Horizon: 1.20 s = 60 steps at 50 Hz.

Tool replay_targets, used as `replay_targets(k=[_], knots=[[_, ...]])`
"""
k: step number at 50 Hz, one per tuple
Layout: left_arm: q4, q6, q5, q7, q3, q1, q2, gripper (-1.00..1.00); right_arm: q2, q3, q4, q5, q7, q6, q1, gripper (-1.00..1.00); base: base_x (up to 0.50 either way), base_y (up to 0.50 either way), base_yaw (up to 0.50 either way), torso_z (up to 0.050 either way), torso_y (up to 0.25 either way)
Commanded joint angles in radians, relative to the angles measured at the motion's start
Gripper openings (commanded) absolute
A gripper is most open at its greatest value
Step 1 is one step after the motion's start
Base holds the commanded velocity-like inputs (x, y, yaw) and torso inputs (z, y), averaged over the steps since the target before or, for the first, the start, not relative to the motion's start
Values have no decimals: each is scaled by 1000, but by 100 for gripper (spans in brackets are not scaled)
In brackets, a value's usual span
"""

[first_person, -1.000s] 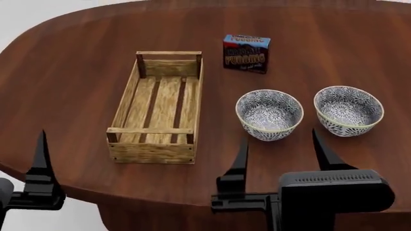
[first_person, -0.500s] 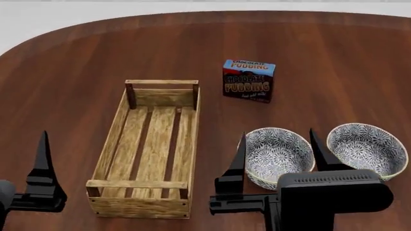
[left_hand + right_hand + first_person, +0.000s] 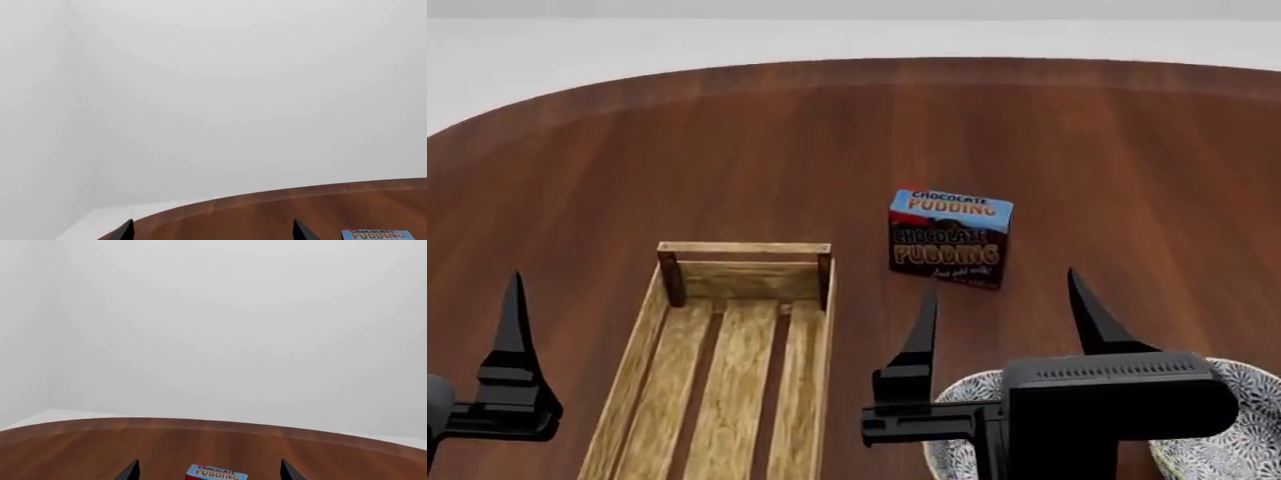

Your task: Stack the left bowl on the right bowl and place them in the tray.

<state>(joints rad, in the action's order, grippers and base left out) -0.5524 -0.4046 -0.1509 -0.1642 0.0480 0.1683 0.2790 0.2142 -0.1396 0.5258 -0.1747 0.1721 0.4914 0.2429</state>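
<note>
Wood grain is running lengthwise across the dark, glossy reddish-brown table (image 3: 694, 150), whose rounded far edge is curving against a plain pale wall. You are looking down on the tray (image 3: 641, 340), a long rectangular crate of rough light wood with three slats for a bottom, low plank sides and darker square corner posts; it is lying at the near left of the table, its near end running out of the head view. Just beyond its far right corner, apart from it, the chocolate pudding box (image 3: 950, 238) is standing upright, a smooth dark carton with a blue top band and printed lettering. Your right gripper (image 3: 998, 320) is hanging over the near right of the table with its two thin, black, blade-like fingers (image 3: 921, 340) spread well apart and nothing between them. Its blocky matte housing is covering most of both bowls: the left bowl (image 3: 954, 455) is showing as a sliver of rounded ceramic with a fine blue-and-white floral pattern, and the right bowl (image 3: 1241, 420) is peeking out beside it, equally patterned. Your left gripper (image 3: 212, 232) is hovering off the tray's left side, its pointed fingertips likewise parted and empty.
</note>
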Motion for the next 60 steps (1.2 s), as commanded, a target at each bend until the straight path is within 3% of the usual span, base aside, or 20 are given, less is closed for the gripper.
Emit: replay_targets(k=[1,10,16,21,23,33,60], knots=[[0,-1,-3,-5,4,1,5,100,0,0,-9,-9,8,1,3,100,500,0,0,0,0],[1,0,-5,-8,9,2,8,100,-5,10,-15,-34,12,12,9,100,499,0,0,0,0],[-16,-41,-53,4,-5,-3,7,100,-2,4,-14,-32,14,2,6,100,-11,0,0,0,2],[-40,56,-15,-5,-5,-52,14,100,1,-2,-14,-30,17,3,6,100,0,0,0,0,0],[-45,27,-95,9,-46,-49,1,100,2,-5,-12,-30,18,3,6,100,0,0,0,0,0],[-30,26,-50,15,-7,-71,30,100,7,-9,-21,-33,20,-5,7,100,0,0,0,0,0],[-34,18,-26,1,13,-73,56,100,17,-18,-23,-47,29,-14,9,100,0,0,0,0,-247]])
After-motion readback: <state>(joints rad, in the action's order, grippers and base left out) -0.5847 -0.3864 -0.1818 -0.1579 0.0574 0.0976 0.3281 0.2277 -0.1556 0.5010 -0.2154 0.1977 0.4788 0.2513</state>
